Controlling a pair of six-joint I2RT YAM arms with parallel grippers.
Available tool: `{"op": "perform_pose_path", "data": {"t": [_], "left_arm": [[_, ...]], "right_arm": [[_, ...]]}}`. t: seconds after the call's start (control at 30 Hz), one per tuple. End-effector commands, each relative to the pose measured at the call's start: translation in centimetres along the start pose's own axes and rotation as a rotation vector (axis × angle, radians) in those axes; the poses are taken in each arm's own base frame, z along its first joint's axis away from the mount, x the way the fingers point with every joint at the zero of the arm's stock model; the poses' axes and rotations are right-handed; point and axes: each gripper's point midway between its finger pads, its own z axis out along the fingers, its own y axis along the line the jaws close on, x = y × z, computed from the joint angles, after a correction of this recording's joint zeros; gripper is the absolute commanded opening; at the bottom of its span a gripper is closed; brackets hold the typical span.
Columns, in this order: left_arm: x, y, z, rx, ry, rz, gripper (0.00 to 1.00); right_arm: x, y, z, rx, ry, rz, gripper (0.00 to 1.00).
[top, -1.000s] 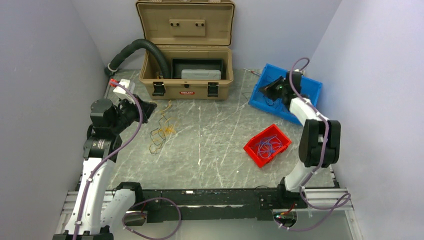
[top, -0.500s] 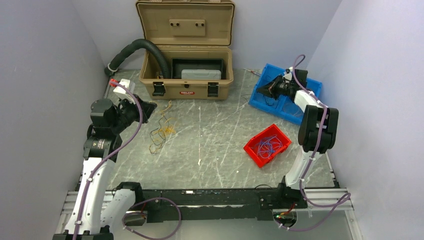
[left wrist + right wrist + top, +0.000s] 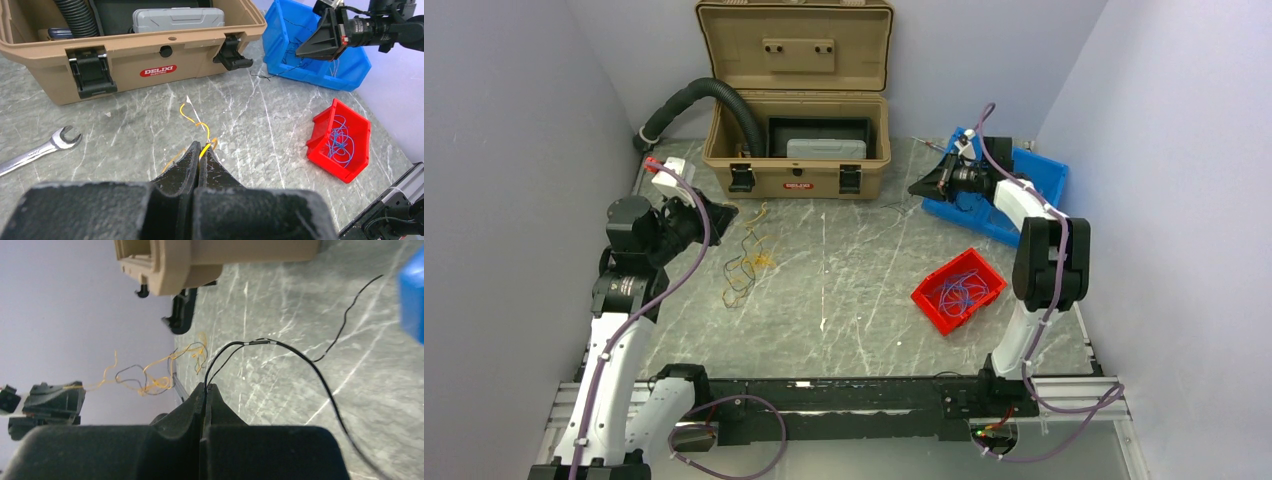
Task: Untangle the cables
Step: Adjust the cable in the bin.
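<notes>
Between the pressed-together fingertips of the left gripper [image 3: 200, 149] a thin yellow wire [image 3: 193, 119] runs ahead, kinked, toward the tan case [image 3: 125, 55]. Only the right wrist view shows the right gripper [image 3: 206, 388] clamped on a black wire [image 3: 305, 360] looping over the table [image 3: 300, 290]; blue wires [image 3: 962, 292] lie curled in the red bin [image 3: 927, 298]

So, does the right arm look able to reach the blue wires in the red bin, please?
Probably yes: the red bin lies open beside that arm, nothing covering the blue wires. But the right gripper is shut on a black wire, which it must release first.
</notes>
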Motion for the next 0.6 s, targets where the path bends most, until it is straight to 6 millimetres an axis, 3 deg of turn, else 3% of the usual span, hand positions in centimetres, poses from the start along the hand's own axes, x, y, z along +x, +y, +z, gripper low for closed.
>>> {"op": "perform_pose_path", "data": {"t": [0.0,0.23,0.57], "left_arm": [[-1.5,-0.2,-0.2,0.001,-0.041,0.038,0.0],[-1.4,-0.1,-0.2,-0.003,-0.042,0.041,0.0],[-1.5,-0.1,-0.2,-0.001,-0.039,0.039,0.0]], "right_arm": [[0.2,4.7,-2.7,-0.076,-0.014,-0.13,0.0],[-3.9,5.8,-6.5,-0.079,-0.143,-0.129,0.0],[-8.8,3.8,-10.9,-0.092,-0.274,-0.046,0.0]]}}
